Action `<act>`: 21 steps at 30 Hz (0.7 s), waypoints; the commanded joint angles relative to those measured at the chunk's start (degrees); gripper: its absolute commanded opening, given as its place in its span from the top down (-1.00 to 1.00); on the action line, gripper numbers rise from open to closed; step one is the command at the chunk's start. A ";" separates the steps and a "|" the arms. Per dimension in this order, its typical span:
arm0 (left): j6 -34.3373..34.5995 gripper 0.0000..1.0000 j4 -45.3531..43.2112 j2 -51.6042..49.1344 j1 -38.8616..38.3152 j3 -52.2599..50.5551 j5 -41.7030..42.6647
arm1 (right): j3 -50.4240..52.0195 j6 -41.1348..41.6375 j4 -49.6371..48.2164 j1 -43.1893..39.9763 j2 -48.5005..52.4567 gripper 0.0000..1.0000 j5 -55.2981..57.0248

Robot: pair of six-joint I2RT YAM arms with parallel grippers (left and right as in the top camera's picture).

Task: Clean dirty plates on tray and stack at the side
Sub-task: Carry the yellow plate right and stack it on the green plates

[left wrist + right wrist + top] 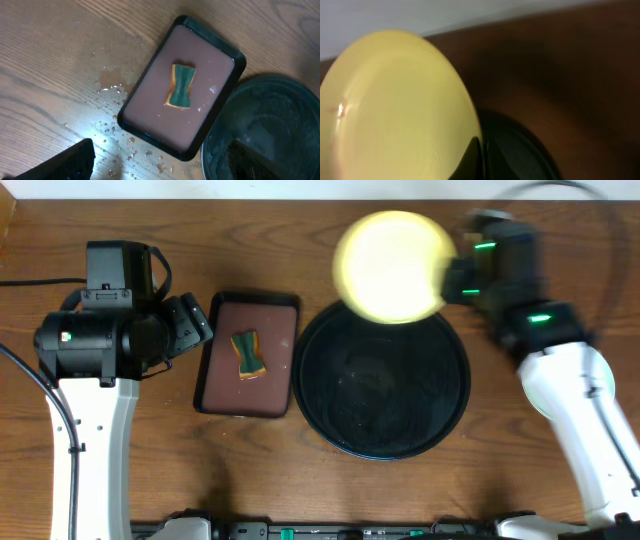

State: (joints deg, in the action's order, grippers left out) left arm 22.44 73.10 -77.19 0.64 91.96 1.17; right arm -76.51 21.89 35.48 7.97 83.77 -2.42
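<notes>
Yellow plate (393, 265) pinched at rim by raised right tool (483, 157).

No legible text, label or number anywhere.

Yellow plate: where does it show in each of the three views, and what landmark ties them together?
Overhead: yellow plate at the top, right of centre, overlapping the far rim of the black tray.
Left wrist: not in it.
Right wrist: fills the left half, its rim pinched by the right end effector.
Shared landmark: the black tray, lower right in the left wrist view, lower centre in the right wrist view.
</notes>
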 commanded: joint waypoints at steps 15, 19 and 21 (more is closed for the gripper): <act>-0.35 -0.70 0.02 0.46 0.26 0.42 -0.33 | 0.57 3.56 18.49 -49.66 9.86 0.98 -7.34; -0.35 -0.70 0.02 0.46 0.26 0.42 -0.33 | 0.57 0.55 21.16 -51.89 14.91 0.98 -8.13; -0.35 -0.71 0.02 0.46 0.26 0.42 -0.33 | 0.57 0.15 21.16 -52.09 17.05 0.98 -6.86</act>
State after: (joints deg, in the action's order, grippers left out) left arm 22.41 73.08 -77.19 0.64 91.96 1.17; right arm -76.05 24.71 56.47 -43.81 98.76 -9.08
